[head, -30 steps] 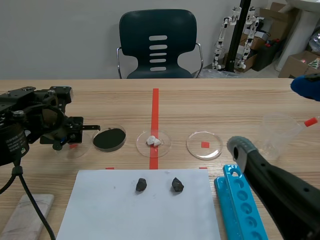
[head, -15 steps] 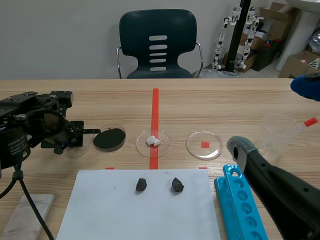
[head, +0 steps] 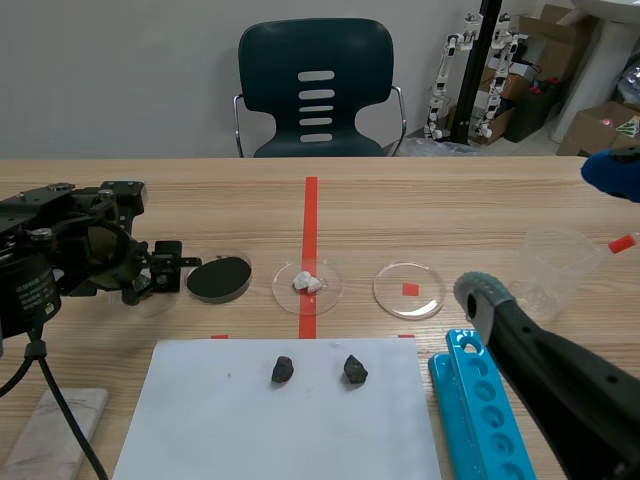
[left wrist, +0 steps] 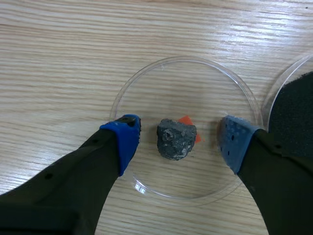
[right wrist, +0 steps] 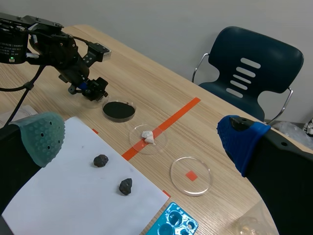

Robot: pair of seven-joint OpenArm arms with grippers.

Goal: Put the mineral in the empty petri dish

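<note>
Two dark lumps sit apart on a white sheet of paper at the near edge of the desk: the left lump and the right lump. Just right of the sheet lies a blue rack with round holes. The right tool is spread wide and holds nothing, its grey-green and blue pads far apart.

Beyond the sheet runs a row of four round dishes. At its left end the left tool is down over a clear petri dish, its blue pads open on either side of the mineral, close but not touching it. The mineral, a rough grey chunk, rests inside that dish on an orange mark.

Next along come a dish of black powder, a dish with white bits on the tape line, and an empty dish over an orange square. A clear plastic cup stands farther right, and a dark chair sits behind the desk.
</note>
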